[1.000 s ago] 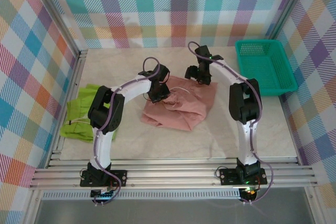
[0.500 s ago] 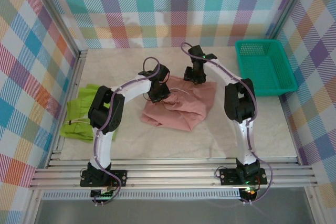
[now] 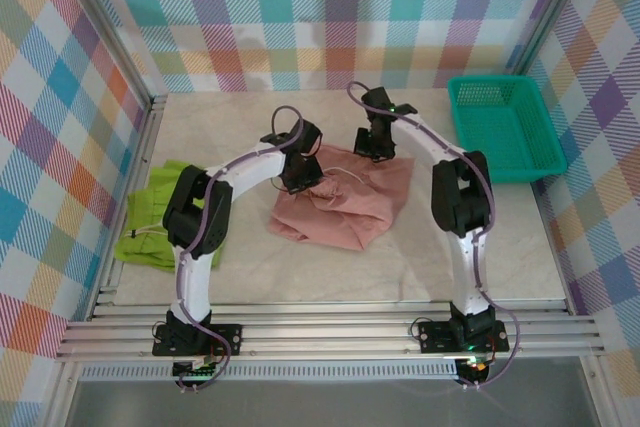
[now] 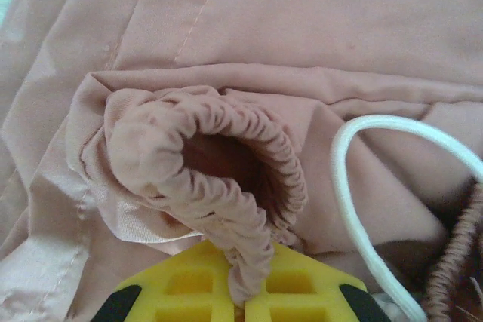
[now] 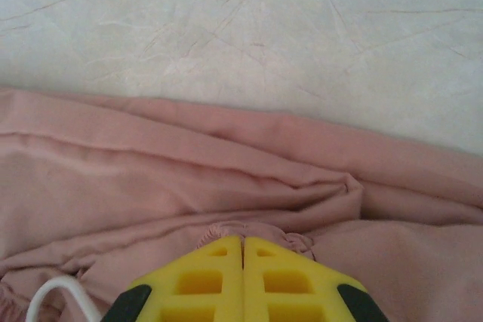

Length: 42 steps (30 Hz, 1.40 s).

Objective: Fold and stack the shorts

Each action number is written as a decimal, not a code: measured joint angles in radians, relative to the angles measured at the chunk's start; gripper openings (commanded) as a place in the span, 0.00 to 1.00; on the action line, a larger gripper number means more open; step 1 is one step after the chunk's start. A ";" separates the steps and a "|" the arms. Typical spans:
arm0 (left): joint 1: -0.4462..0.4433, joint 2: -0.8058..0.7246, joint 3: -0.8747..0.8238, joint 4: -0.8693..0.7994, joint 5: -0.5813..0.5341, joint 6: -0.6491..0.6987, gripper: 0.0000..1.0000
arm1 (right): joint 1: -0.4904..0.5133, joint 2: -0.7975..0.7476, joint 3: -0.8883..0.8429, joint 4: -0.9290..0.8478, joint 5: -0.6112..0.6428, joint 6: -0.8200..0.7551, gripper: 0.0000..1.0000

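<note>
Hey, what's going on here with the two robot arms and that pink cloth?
Both arms are gripping the pink shorts in the middle of the table. The left arm's fingers are shut on a bunched bit of the elastic waistband; the right arm's fingers are closed at the far edge, apparently pinching cloth too. The green shorts lie crumpled at the left, untouched.

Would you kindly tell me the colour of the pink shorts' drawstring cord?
White drawstring cord, clearest in left wrist view.

overhead view faces down; wrist views sit close on pink shorts (image 3: 345,202).
</note>
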 measured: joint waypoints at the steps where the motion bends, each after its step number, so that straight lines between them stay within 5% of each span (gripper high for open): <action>1: 0.000 -0.020 -0.003 0.000 0.002 0.003 0.00 | 0.000 -0.039 -0.027 0.009 -0.003 0.000 0.00; 8: 0.000 -0.192 -0.030 0.002 0.013 0.042 0.00 | 0.005 -0.304 -0.093 0.095 -0.053 0.003 0.00; 13: 0.000 -0.289 -0.071 0.007 0.027 0.096 0.00 | 0.056 -0.345 -0.077 0.124 -0.076 -0.005 0.00; 19: 0.007 -0.386 -0.225 0.077 0.072 0.158 0.00 | 0.151 -0.280 0.042 0.104 -0.078 -0.034 0.00; 26: 0.118 -0.507 -0.570 0.359 0.192 0.179 0.00 | 0.249 -0.158 0.210 0.061 -0.071 -0.042 0.00; 34: 0.178 -0.515 -0.759 0.610 0.231 0.184 0.02 | 0.358 0.045 0.368 0.016 -0.057 -0.028 0.00; 37: 0.190 -0.541 -0.821 0.673 0.231 0.181 0.19 | 0.386 0.113 0.399 0.011 -0.063 -0.007 0.03; 39: 0.205 -0.584 -0.859 0.681 0.226 0.176 0.61 | 0.398 0.150 0.404 0.012 -0.076 0.015 0.11; 41: 0.217 -0.637 -0.880 0.674 0.208 0.175 0.85 | 0.405 0.186 0.409 0.021 -0.097 0.048 0.21; 42: 0.221 -0.673 -0.886 0.666 0.192 0.174 0.89 | 0.406 0.203 0.410 0.032 -0.111 0.065 0.29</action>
